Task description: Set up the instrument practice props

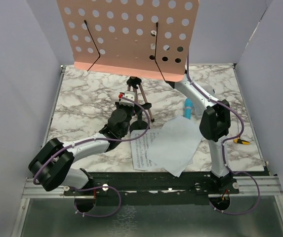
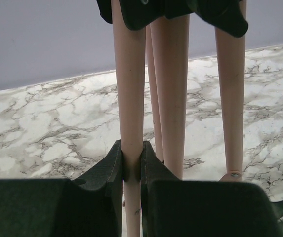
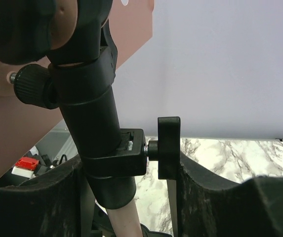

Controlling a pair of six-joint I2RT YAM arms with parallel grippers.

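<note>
Clamping one pink tripod leg (image 2: 131, 89) of the music stand (image 1: 126, 29), the left gripper (image 2: 131, 165) shows its grip only in the wrist view. The right gripper (image 3: 131, 165) has its fingers pinched on the stand's black collar (image 3: 114, 158). Only overhead do the sheet-music pages (image 1: 173, 143) and blue microphone (image 1: 187, 107) show, lying on the counter (image 1: 82, 98).

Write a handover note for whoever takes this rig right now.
Left gripper: fingers shut on a tripod leg of the music stand.
Right gripper: fingers shut on the stand's pole clamp.
Stand upright, held by both.
Two pages lie flat, overlapping, in front of the stand; blue microphone beside them; mic stand base near the left gripper.
Left to do: pages onto the stand, microphone onto its mic stand.
</note>
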